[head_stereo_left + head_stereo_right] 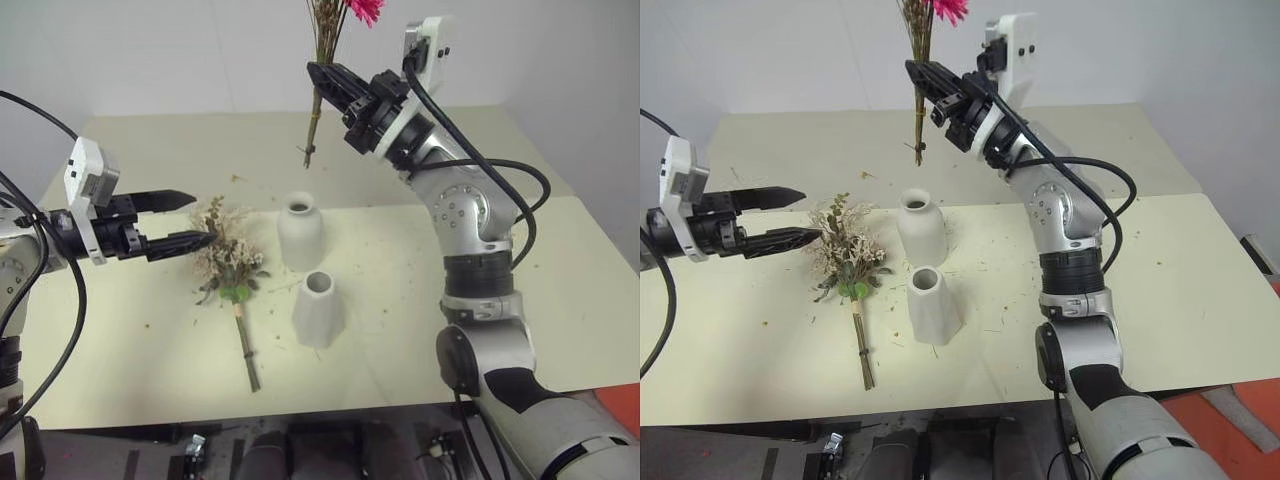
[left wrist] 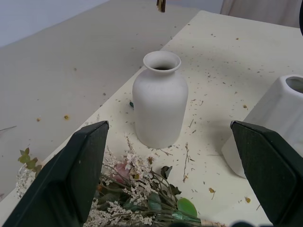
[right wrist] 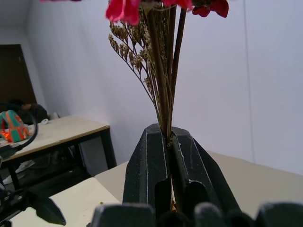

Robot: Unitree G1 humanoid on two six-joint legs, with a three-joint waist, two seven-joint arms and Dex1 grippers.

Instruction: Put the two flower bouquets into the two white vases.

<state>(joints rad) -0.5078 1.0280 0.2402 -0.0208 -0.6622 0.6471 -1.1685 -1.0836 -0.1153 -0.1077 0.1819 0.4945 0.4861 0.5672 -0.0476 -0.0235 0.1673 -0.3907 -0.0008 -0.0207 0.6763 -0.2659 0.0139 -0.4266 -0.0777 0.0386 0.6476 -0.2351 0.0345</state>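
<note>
We see the slim bouquet (image 1: 322,60) lifted clear of the tabletop (image 1: 560,270), upright in the air over its far half, with the pink flower (image 1: 364,8) on top and the stem ends hanging above and a little beyond the bottle vase (image 1: 300,231). The right gripper (image 1: 322,78) has its jaws clamped tight on the stems partway up; in its wrist view the stems rise straight out from between the closed fingers (image 3: 147,165).

The fuller bouquet (image 1: 228,262) lies flat on the tabletop toward the left edge, its head of pale blooms pointing to the far edge and its stems (image 1: 247,350) running toward the near edge. It sits just beside the two vases, on their left.

The bottle vase stands upright near the middle of the tabletop. The cone vase (image 1: 318,310) stands upright just nearer the front edge, close to the bottle vase but apart from it. Both are empty.

The left gripper (image 1: 195,220) is level above the head of the fuller bouquet, its jaws spread wide, the lower fingertip well above the blooms. Dry plant bits (image 1: 420,250) are scattered over the tabletop.
</note>
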